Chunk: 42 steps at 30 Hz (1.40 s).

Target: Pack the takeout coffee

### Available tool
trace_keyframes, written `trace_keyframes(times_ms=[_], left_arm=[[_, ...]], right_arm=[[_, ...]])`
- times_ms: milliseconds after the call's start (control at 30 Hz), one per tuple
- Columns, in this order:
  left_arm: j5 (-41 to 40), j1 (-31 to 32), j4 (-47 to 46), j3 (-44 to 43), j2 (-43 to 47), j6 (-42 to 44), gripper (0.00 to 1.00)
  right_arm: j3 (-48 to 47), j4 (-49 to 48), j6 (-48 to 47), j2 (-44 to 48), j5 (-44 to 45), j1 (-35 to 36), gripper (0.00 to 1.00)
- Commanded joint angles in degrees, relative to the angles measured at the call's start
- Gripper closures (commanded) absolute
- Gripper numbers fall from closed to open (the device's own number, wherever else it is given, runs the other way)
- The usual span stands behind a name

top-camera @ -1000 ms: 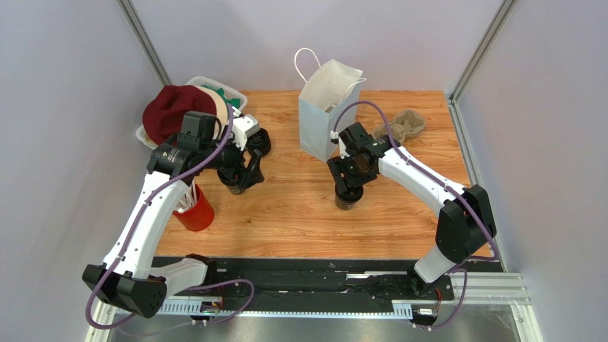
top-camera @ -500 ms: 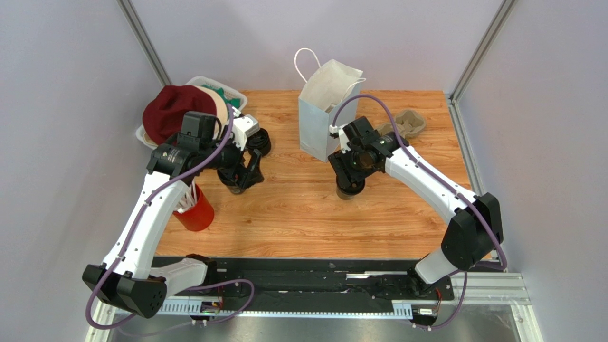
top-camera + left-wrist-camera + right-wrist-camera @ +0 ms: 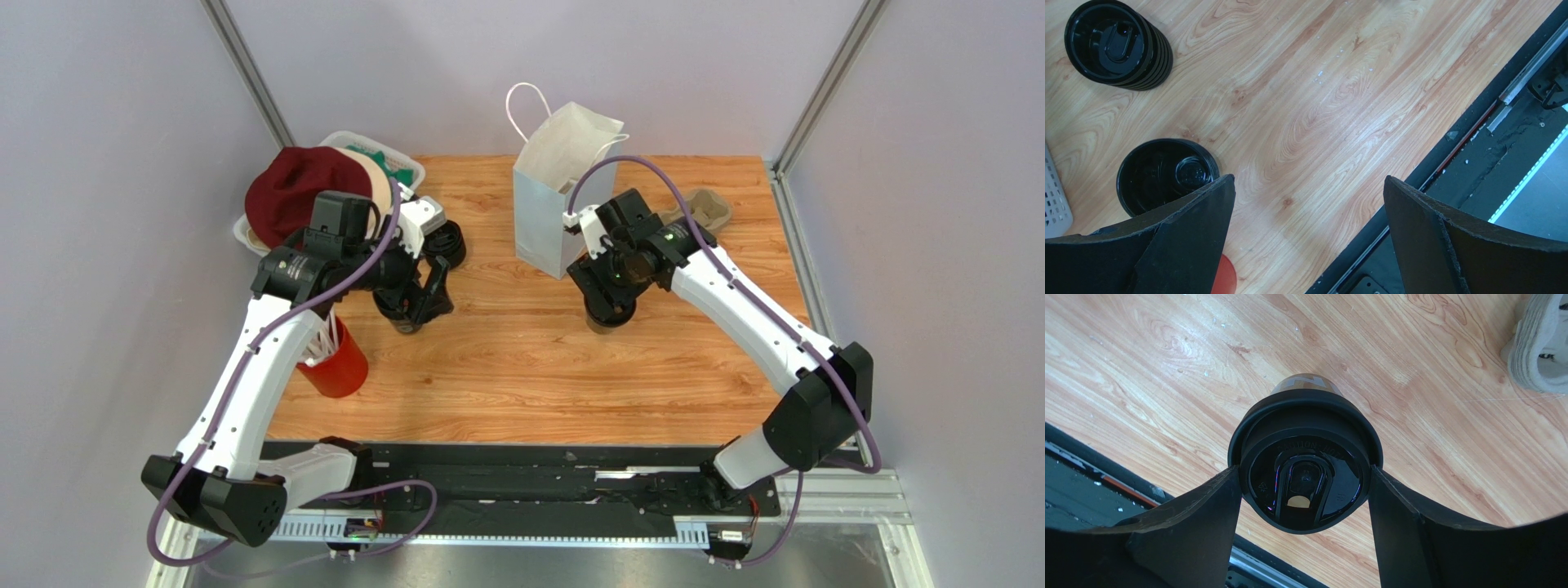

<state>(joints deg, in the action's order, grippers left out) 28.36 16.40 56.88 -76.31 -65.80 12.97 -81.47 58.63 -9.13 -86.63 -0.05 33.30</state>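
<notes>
the right gripper (image 3: 1305, 478) was clamped on the lidded takeout coffee (image 3: 1309, 411), just in front of the pale paper bag (image 3: 546, 208), whose inside could not be seen. the pulp tray (image 3: 711, 206) lay half hidden behind that arm. the left gripper (image 3: 1308, 184) hung wide open above the table, near a lid stack (image 3: 1117, 44) and an open black cup. the red cup (image 3: 344, 368) held straws.
</notes>
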Motion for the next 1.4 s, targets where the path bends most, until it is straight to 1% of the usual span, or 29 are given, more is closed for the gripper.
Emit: trace_keyframes(times_ms=[0,67,367,667,867,1000,1100,1133,1200,1233,1267,1300,1333,1367], left_arm=[[1.1,-0.2,0.2,-4.0,-0.5,-1.0,0.01],[1.7,-0.2,0.3,-4.3,-0.6,-1.2,0.01],[0.8,-0.2,-0.6,-1.8,1.7,-1.2,0.01],[0.6,-0.2,-1.2,-0.7,2.6,-0.8,0.01],[0.5,-0.2,-1.8,0.0,2.7,-0.7,0.01],[-0.1,-0.2,-2.2,-0.9,2.3,-1.5,0.01],[-0.7,0.0,-2.2,-5.0,-0.1,-2.5,0.01],[-1.1,0.2,-2.6,-7.9,-1.9,-2.8,0.01],[-3.9,1.2,-2.9,-11.8,-4.1,-2.1,0.01],[-5.1,1.5,-3.1,-16.2,-7.0,-2.5,0.01],[-7.4,2.3,-3.2,-18.6,-8.8,-2.8,0.01],[-8.2,2.8,-3.1,-21.1,-10.6,-3.4,0.01],[-8.8,3.1,-3.0,-25.9,-14.4,-3.8,0.01],[-9.5,3.6,-2.9,-28.2,-16.4,-5.3,0.01]], right_arm=[[-4.3,3.9,-4.5,3.0,-2.2,0.3,0.64],[-4.3,4.9,-5.3,3.0,-3.3,0.3,0.64],[2.8,3.0,-6.4,-0.5,-8.0,0.4,0.64],[6.0,0.4,-6.0,-4.5,-8.7,0.3,0.66],[6.6,-1.3,-5.4,-2.6,-8.7,0.2,0.68],[4.7,0.3,-6.4,0.0,-8.7,0.3,0.68],[1.7,2.0,-7.2,3.2,-7.5,0.3,0.68],[-0.2,2.6,-7.7,4.2,-7.1,0.3,0.68],[-1.9,2.7,-8.2,6.8,-6.0,0.3,0.68],[-3.0,2.9,-8.5,7.7,-5.6,0.3,0.68],[-4.6,2.9,-8.6,9.4,-5.0,0.3,0.68],[-5.4,2.8,-8.7,10.1,-4.8,0.3,0.68],[-6.1,2.8,-8.8,10.9,-4.7,0.3,0.67],[-7.2,2.9,-8.9,12.3,-4.8,0.3,0.68]])
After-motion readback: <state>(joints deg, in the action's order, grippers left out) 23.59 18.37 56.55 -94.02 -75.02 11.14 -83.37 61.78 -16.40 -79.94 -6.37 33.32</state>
